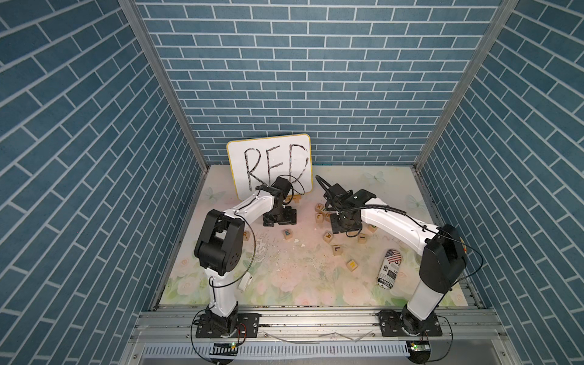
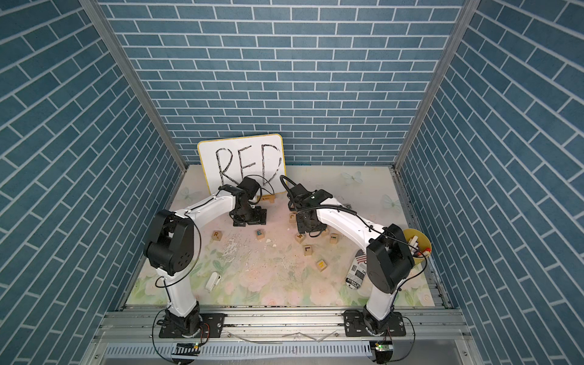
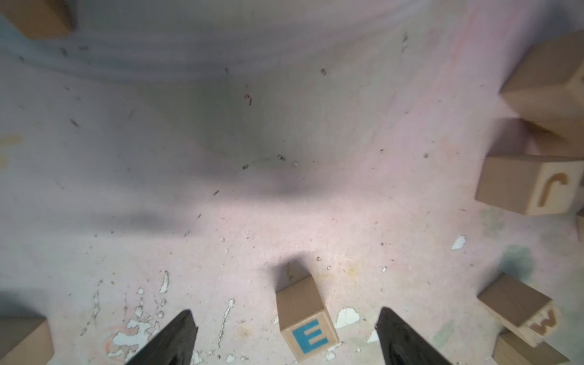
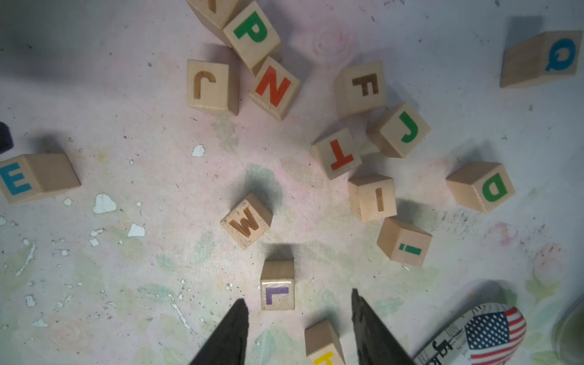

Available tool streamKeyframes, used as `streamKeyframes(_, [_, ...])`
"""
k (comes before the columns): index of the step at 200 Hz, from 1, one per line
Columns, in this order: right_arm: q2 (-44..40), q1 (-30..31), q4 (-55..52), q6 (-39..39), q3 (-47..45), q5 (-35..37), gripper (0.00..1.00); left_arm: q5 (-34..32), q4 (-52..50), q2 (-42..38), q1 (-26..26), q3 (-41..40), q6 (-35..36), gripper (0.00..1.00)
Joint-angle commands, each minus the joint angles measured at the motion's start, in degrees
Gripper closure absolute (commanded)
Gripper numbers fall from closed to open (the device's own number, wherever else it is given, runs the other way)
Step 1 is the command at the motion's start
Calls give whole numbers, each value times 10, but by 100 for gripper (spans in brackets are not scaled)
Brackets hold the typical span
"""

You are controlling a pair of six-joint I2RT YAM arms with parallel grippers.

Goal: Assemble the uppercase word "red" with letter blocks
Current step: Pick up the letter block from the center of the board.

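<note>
The E block (image 3: 306, 319) is a light-wood cube with a blue-green E, lying on the table (image 1: 284, 271). It shows in both top views (image 1: 287, 234) (image 2: 259, 234). My left gripper (image 3: 286, 313) hovers open just behind it (image 1: 281, 218), fingers wide apart and touching nothing. The R block (image 2: 216, 235) lies left of the E, beside my left arm. The D block (image 4: 486, 186), with a green D, lies at the edge of a cluster of blocks. My right gripper (image 4: 297, 295) is open above that cluster (image 1: 336, 226) and holds nothing.
Other letter blocks lie around my right gripper: W (image 4: 246, 221), L (image 4: 277, 290), N (image 4: 274, 87), T (image 4: 338, 153) and several more. The "RED" whiteboard (image 1: 268, 164) leans on the back wall. A flag-print can (image 1: 390, 268), a yellow bowl (image 2: 417, 243) and a white clip (image 2: 212, 282) lie nearer the front.
</note>
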Motion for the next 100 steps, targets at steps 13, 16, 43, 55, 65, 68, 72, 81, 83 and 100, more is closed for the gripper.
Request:
streamKeyframes(13, [-22,-1,-16,22,-16,15,46,8,-18,28,-8,14,-28,11])
streamKeyframes(16, [-22,-1,-17,22,-17,16,46,7,-19,29,-9,14,-29,11])
streamKeyframes(43, [-27,-1,-16,21,-26,20,47,3,-18,31,-16,7,-34,14])
streamKeyframes(55, [-27,-1,-12,20,-29,15,47,1,-16,27,-16,-3,-37,16])
streamKeyframes(65, [-27,-1,-11,20,-31,15,47,0,-12,27,-17,-11,-38,18])
streamKeyframes(68, [-27,-1,-11,20,-32,15,47,0,-12,27,-17,-13,-38,18])
streamKeyframes(72, [-28,-1,-10,19,-33,14,47,-1,-11,27,-17,-14,-37,19])
streamKeyframes(81, [-29,-1,-8,18,-35,13,48,-5,-11,28,-17,-15,-36,21])
streamKeyframes(83, [-30,-1,-9,18,-35,13,48,-6,-11,28,-17,-15,-37,21])
streamKeyframes(100, [-32,-1,-4,18,-42,10,48,-5,-10,25,-17,-19,-38,24])
